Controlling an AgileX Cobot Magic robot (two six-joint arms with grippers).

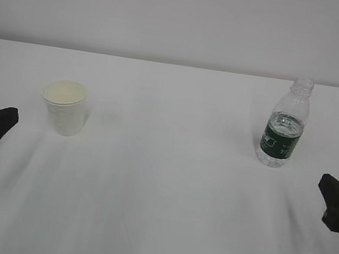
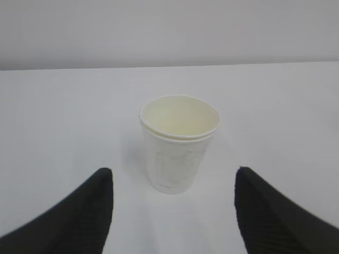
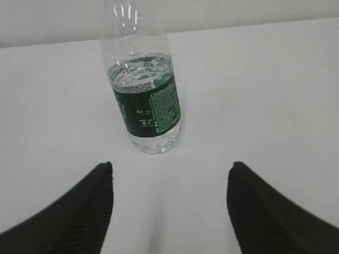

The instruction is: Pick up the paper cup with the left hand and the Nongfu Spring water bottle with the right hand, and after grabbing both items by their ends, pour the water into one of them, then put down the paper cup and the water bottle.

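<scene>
Mostly cropped: my left hand (image 2: 174, 211) and right hand (image 3: 169, 206) show only spread black fingertips, holding nothing. Paper cup (image 2: 179, 142) upright ahead of left; Nongfu Spring water bottle (image 3: 144, 90) ahead of right, neck cut off, water (image 3: 142, 74) reaching the label's top.

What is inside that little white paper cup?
The paper cup shows only its cream-coloured inside wall; no liquid is visible. Its bottom is hidden by the near rim. Water sits in the bottle instead.
</scene>
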